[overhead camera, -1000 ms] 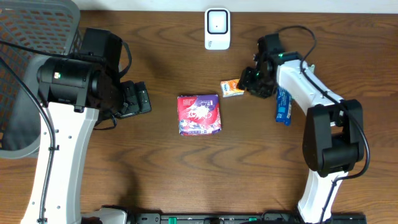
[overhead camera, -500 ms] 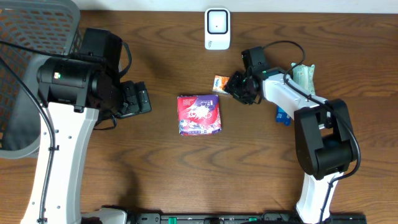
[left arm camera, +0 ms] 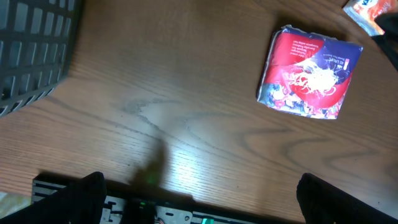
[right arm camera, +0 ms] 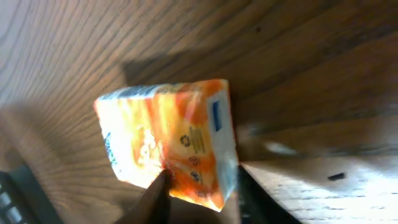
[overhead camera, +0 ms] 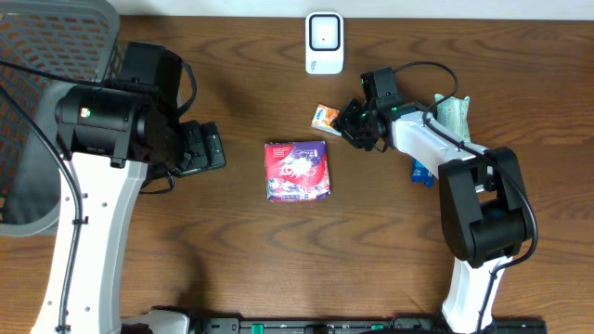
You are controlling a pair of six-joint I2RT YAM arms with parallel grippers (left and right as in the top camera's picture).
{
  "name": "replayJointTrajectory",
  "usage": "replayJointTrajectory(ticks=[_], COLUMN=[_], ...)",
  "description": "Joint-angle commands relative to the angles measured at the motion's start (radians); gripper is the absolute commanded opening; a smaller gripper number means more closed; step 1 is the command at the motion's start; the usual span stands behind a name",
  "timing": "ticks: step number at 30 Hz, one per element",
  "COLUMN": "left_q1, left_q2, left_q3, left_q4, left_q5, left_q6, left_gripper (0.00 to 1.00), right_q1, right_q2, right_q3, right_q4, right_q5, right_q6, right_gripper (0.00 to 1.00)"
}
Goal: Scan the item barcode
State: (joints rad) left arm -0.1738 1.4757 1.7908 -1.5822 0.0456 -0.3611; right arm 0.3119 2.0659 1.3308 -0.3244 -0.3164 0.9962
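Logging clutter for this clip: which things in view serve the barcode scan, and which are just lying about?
In the job: orange packet, right gripper gripping it, white scanner.
Lying about: red packet, blue packet, pale green packet, mesh basket.

Orange-white box [right arm camera: 174,143]; red-blue packet [overhead camera: 297,171]

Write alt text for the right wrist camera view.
A small orange-and-white packet is pinched at its lower edge between the two dark fingers of the right gripper, close to the camera. Behind it runs the dark wood-grain table, with the packet's shadow on the wood just above it.
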Motion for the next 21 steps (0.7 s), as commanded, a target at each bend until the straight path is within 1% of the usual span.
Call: replayJointTrajectory(ticks=[1, 2, 3, 8, 16, 21], left_q1=[0.002, 0.002, 0.002, 0.002, 0.002, 0.002], left_q2=[0.007, 0.007, 0.007, 0.007, 0.007, 0.007], left_q3=[0.0, 0.0, 0.0, 0.0, 0.0, 0.0], left_q4=[-0.003, -0.003, -0.003, -0.003, -0.003, -0.003], left_q5=[-0.013, -0.013, -0.013, -0.013, -0.013, -0.013], left_q6=[0.013, 0.013, 0.013, 0.013, 0.013, 0.013], left_gripper=[0.98, 0.98, 0.98, 0.98, 0.98, 0.98], right_q1=[0.0, -0.004, -0.007, -0.033, -0.121, -0.143], right_q2=[0.006, 0.006, 0.006, 0.006, -0.07, -0.164], right_q3=[-0.009, -0.009, -0.009, -0.009, -0.004, -0.004], right_q4=[-0.008, -0.006, -0.005, -0.003, -0.157, -0.274], right_q5=[0.092, 0.103, 0.106, 0.1, 0.103, 0.181], right_q6=[-0.005, -0.029, -0.047, -0.187, -0.367, -0.402], right_gripper=[0.09, 0.03, 0.01, 0.01, 0.01, 0.01])
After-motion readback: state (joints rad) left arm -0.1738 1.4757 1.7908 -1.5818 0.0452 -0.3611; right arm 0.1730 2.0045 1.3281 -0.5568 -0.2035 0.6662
